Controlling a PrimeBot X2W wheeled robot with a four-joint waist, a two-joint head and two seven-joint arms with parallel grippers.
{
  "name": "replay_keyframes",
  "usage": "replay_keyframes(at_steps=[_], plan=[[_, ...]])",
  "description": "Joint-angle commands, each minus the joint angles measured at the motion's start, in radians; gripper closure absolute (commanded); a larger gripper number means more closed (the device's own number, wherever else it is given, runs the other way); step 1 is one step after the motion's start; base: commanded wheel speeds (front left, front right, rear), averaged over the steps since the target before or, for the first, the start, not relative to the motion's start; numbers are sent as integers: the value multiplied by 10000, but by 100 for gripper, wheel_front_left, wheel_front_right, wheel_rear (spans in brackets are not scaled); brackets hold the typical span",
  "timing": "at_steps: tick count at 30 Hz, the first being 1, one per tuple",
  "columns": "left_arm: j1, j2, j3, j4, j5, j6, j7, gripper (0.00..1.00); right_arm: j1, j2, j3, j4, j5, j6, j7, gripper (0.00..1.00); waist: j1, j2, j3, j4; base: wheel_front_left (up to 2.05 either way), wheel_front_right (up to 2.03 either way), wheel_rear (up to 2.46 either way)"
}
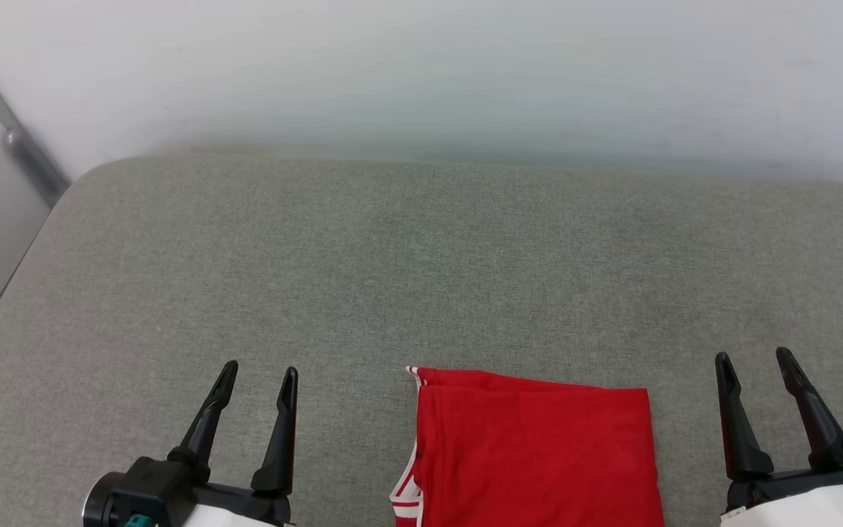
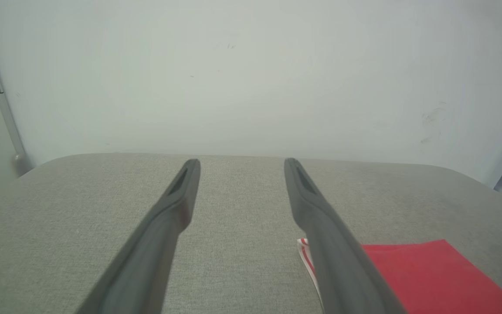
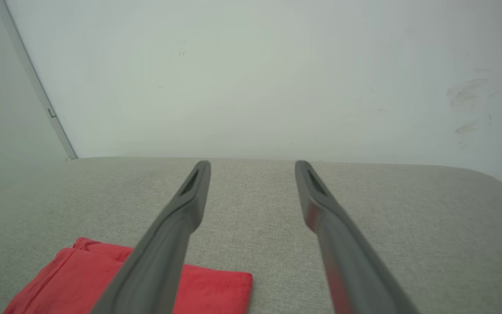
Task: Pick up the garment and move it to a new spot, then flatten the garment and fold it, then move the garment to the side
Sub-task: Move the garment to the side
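Observation:
The garment lies folded into a flat red rectangle at the near middle of the grey cushion, with red-white striped trim along its left edge. My left gripper stands open to its left, apart from it, nothing between the fingers. My right gripper stands open to its right, also empty. In the left wrist view the garment shows at the lower right, past the open left gripper. In the right wrist view the garment lies at the lower left, beside the open right gripper.
A pale wall rises right behind the cushion's far edge. A grey metal rail runs down the wall at the far left, past the cushion's left edge.

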Motion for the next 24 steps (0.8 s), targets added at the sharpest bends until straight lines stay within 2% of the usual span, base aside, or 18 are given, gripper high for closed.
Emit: replay_keyframes(at_steps=[1,5,10,14,17,21,24], plan=[[51,1,8,-37,23,-12,-46,0,69,43,16,30,34,-4,-34,0,1,0,-18,-9,0,0,0],[80,43,-34,-49,49,-12,-46,0,71,83,-40,68,180,-4,130,0,1,0,-13,-21,0,0,0],[-4,-1,-83,-5,1,-11,-46,0,205,-548,220,6,524,-3,1423,0,1,0,168,66,0,0,0],[-42,1,-141,84,91,-12,-46,0,206,-1404,808,-257,1029,-3,3511,0,1,0,332,130,0,0,0],[-159,-32,-172,102,99,-12,-46,0,160,-1752,850,-549,1481,-4,5385,0,1,0,523,201,0,0,0],[-347,-70,-342,148,104,-11,-46,0,-41,-1556,591,-816,1878,-4,7746,0,1,0,798,398,0,0,0],[-509,-94,-456,179,78,-12,-46,0,-251,-1171,299,-857,1825,-1,9252,0,1,0,1011,580,0,0,0]])
